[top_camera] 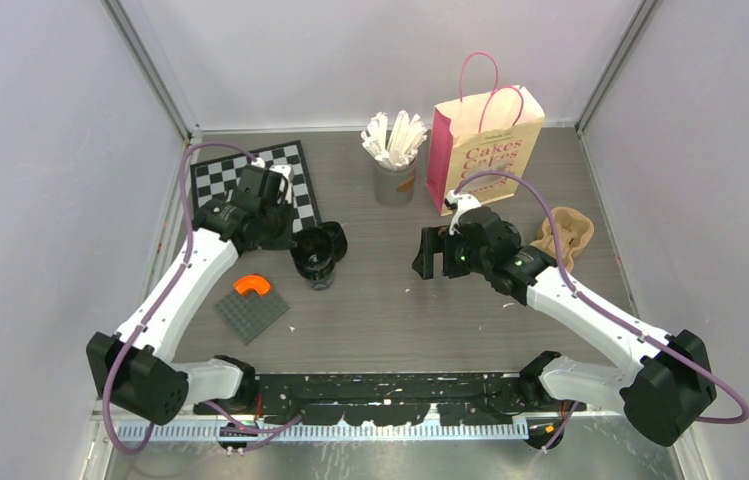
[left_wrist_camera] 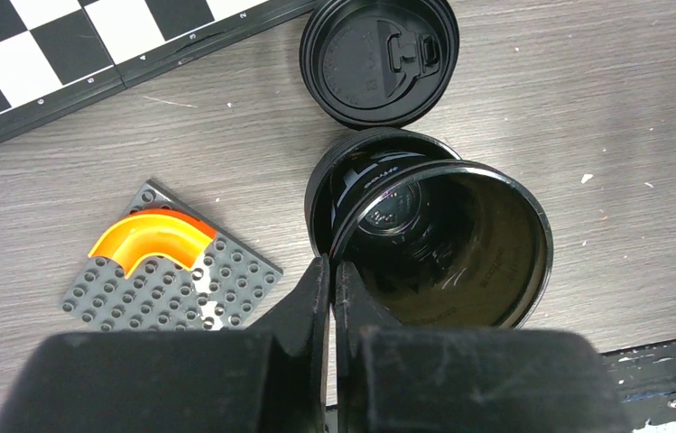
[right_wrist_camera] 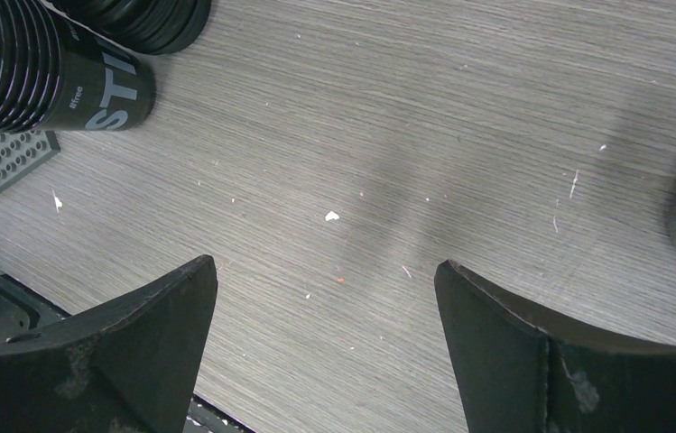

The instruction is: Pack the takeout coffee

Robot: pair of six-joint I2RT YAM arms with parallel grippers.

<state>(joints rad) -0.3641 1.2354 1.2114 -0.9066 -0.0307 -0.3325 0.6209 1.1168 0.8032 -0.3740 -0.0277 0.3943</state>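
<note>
A stack of black takeout coffee cups point(top_camera: 313, 260) stands left of centre, seen side-on with white lettering in the right wrist view point(right_wrist_camera: 45, 72). A stack of black lids stands just beyond it. The top cup point(left_wrist_camera: 460, 253) is open and sits tilted and offset over the one nested below. My left gripper point(left_wrist_camera: 329, 271) is shut on that cup's near rim, one finger outside and one inside. My right gripper point(right_wrist_camera: 325, 280) hangs open over bare table right of the stack, holding nothing. The pink paper bag point(top_camera: 485, 150) stands upright at the back.
A grey cup of white wrapped sticks point(top_camera: 395, 175) stands left of the bag. A brown pulp carrier point(top_camera: 565, 235) lies at the right behind my right arm. A chessboard point(top_camera: 250, 175) is at the back left. A grey studded plate point(left_wrist_camera: 171, 289) carries an orange arch point(left_wrist_camera: 149, 236).
</note>
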